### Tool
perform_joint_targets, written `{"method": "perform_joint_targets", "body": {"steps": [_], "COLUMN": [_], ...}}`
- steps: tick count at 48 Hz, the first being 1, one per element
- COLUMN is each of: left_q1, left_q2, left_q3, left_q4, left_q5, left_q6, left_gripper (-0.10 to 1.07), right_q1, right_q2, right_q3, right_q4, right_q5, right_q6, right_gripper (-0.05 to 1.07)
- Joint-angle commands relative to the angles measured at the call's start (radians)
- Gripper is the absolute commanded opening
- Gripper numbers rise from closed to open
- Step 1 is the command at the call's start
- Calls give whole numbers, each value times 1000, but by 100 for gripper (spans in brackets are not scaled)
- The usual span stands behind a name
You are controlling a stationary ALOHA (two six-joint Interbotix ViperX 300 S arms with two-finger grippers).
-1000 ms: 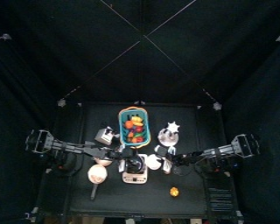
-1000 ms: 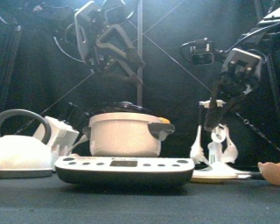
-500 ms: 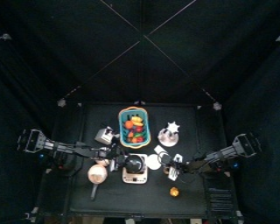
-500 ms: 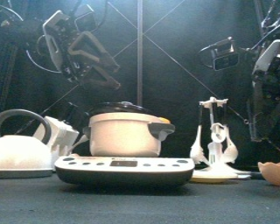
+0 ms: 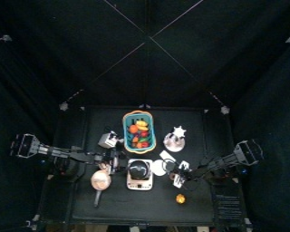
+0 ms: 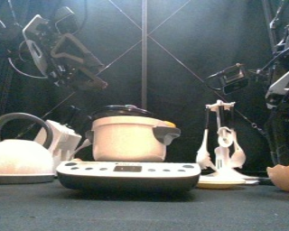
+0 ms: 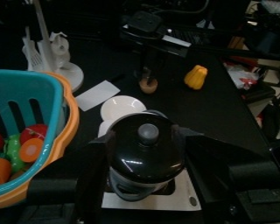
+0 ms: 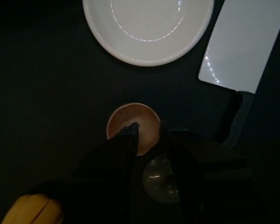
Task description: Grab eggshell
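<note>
Dim scene inside black curtains (image 5: 39, 82), lit from above. The white plate (image 8: 149, 31) carries curved glare streaks; the pot lid (image 7: 143, 156) shows a soft highlight. Front view: the raised arms are blurred, and backlight glows behind the centre.

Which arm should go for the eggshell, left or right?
Right. The right gripper hangs just above the eggshell, jaws open. The left gripper is up high to the left of the cooker.

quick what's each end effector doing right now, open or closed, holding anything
Left end effector: open, holding nothing.
Right end effector: open, holding nothing, poised just over the eggshell.
</note>
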Motion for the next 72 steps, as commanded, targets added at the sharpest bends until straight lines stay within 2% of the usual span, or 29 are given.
{"method": "perform_joint_targets", "body": {"steps": [1,20,38,46,56,66,72], "left_q1": [12,23,23,23,23,25,23], "left_q2": [-5,-5,-5,-5,-5,-5,-5], "left_q3": [-8,3,9,14,17,18,18], "left_q4": [-3,-3,-14,-31,-34,-34,-34], "left_q5": [-11,-9,-9,-9,-9,-9,-9], "left_q6": [-2,-5,-6,-5,-5,-6,-6], "left_gripper": [90,90,90,90,90,90,90], "right_q1": [-9,-15,-29,-29,-29,-21,-21], "right_q2": [-6,-43,-38,-43,-44,-32,-14], "right_q3": [-11,-31,-20,-20,-20,-14,-8], "right_q4": [-2,-2,0,3,2,2,-2], "right_q5": [-5,15,3,2,2,-11,-61], "right_q6": [3,3,-3,2,2,-6,-8], "right_gripper": [65,64,65,67,76,76,76]}}
